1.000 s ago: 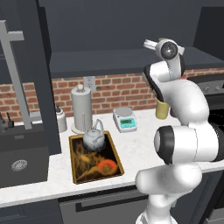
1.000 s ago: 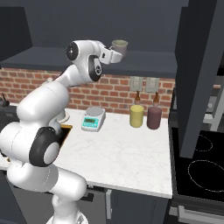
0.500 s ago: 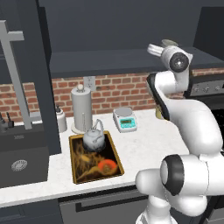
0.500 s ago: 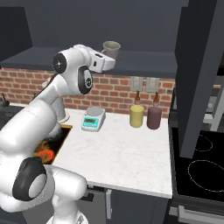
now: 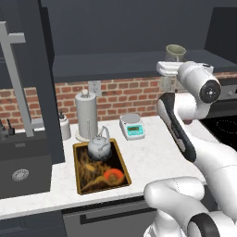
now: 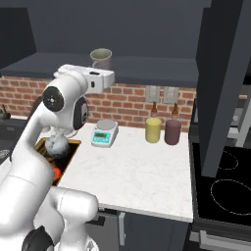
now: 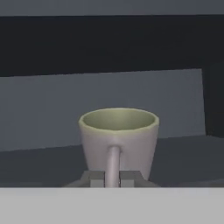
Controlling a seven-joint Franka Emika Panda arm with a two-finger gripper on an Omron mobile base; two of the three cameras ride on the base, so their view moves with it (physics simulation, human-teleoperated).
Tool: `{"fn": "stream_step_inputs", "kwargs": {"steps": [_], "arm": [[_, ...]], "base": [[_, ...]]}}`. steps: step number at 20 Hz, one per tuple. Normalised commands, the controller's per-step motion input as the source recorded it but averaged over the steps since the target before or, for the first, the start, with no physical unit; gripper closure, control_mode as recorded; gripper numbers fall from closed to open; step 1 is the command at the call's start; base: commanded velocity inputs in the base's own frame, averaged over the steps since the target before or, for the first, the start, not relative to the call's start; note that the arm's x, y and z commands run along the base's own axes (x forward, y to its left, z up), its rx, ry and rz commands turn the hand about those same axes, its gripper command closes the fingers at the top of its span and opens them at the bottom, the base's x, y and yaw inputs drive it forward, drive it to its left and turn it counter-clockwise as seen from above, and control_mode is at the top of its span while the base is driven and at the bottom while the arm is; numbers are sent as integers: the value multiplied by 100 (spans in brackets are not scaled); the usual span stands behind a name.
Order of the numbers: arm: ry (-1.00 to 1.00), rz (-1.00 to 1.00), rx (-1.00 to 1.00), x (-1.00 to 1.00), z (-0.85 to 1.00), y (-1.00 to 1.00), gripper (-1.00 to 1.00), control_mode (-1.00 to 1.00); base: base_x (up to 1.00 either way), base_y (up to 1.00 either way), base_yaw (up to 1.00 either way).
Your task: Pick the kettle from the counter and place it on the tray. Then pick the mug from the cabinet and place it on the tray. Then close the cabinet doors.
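The pale grey-green mug (image 7: 118, 140) hangs in front of the open cabinet's dark shelf, upright, with my gripper (image 7: 113, 177) shut on its side handle. The mug (image 5: 175, 52) sits just above the white hand in the left base view, and the mug (image 6: 101, 58) tops my gripper (image 6: 102, 70) in the right base view. The silver kettle (image 5: 99, 147) stands at the far end of the dark tray (image 5: 77, 172) on the white counter (image 5: 148, 155). The kettle (image 6: 58, 145) is partly hidden by my arm. Both cabinet doors (image 5: 45, 78) (image 6: 220, 83) stand open.
A grey paper-towel cylinder (image 5: 86, 115) and a small scale (image 5: 132, 126) stand behind the tray. A yellow bottle (image 6: 153, 130) and a maroon bottle (image 6: 172, 131) sit by the brick wall. The sink (image 5: 21, 173) lies left, the stove (image 6: 223, 188) right.
My gripper has carried the mug to the left, out from the cabinet, and the arm's elbow has swung with it. The kettle and tray have not moved.
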Motion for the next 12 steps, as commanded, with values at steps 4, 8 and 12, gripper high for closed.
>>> {"fn": "stream_step_inputs", "kwargs": {"steps": [4,8,12], "arm": [[-7,33,-20,-51,22,-5,100,-100],[-1,47,-20,-57,2,-5,100,-100],[0,58,-19,-61,-11,5,100,-100]], "base": [[0,0,0],[0,0,0],[0,0,0]]}}
